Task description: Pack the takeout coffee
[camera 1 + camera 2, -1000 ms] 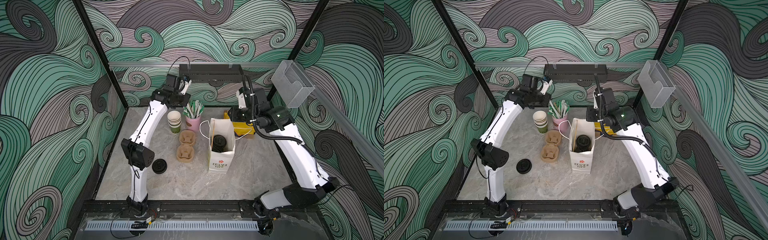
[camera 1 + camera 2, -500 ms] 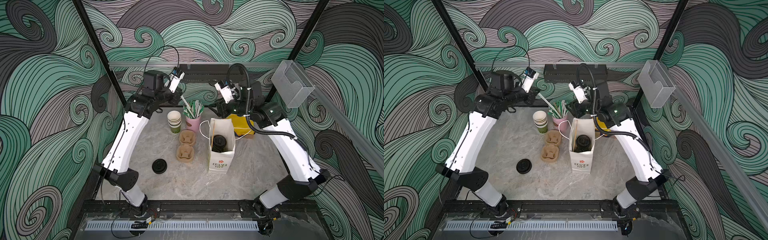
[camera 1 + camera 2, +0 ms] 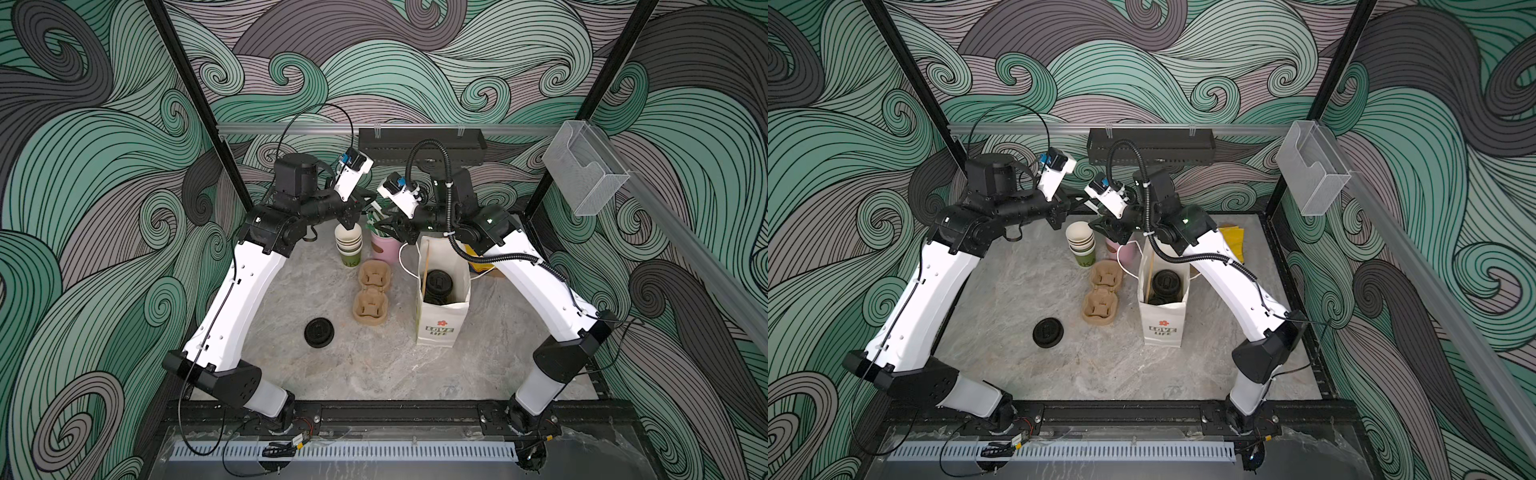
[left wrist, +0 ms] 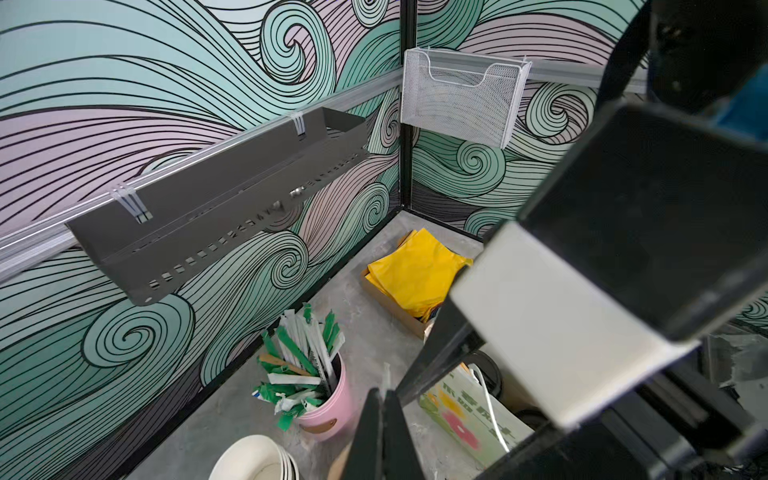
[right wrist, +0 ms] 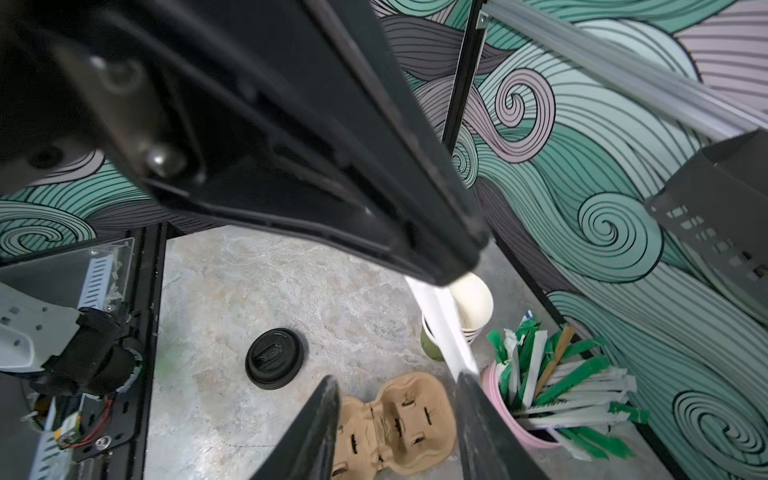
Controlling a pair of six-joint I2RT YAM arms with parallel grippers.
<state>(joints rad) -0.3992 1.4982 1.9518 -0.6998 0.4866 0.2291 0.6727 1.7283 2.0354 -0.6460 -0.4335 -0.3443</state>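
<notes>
Far centre, left gripper (image 4: 380,395): jaws closed on a wrapped straw, near cup stack (image 3: 348,245).
Right gripper (image 5: 397,376): jaws apart, empty.

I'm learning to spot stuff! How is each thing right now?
Left gripper: jaws shut on a wrapped straw.
Right gripper: jaws open, empty.
Paper bag: upright, open, lidded cups inside.
Cup stack: upright, lidless.
Loose lid: lying flat.
Pink cup: upright, holding straws.
Carriers: flat, empty.

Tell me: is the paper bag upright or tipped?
Upright. The paper bag stands on its base, mouth open upward, a black lid showing inside.
</notes>
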